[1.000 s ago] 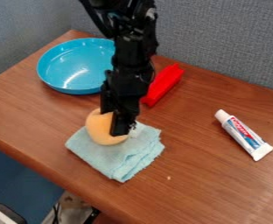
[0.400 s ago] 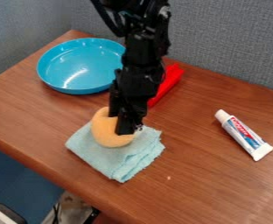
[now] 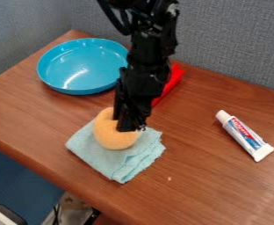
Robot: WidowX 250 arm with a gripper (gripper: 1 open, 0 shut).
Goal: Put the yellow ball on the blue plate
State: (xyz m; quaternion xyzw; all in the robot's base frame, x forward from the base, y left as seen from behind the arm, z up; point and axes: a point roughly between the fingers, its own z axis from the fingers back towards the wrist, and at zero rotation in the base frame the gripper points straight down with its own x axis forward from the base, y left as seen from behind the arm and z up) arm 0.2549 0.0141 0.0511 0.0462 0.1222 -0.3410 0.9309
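Note:
The yellow ball point(image 3: 108, 134) rests on a light-blue folded cloth point(image 3: 126, 153) near the table's front edge. My gripper point(image 3: 127, 123) points down from the black arm and sits on the ball's upper right side. Its dark fingers are drawn in narrow and pressed against the ball, hiding part of it. The blue plate point(image 3: 60, 68) lies empty at the back left, about a hand's width beyond the ball.
A red object point(image 3: 167, 84) lies behind the arm, just right of the plate. A white toothpaste tube point(image 3: 244, 134) lies on the wooden table point(image 3: 34, 114) at the right. The table's front edge runs close below the cloth.
The fingers have narrowed onto the ball. Ball and gripper have shifted slightly to the right on the cloth.

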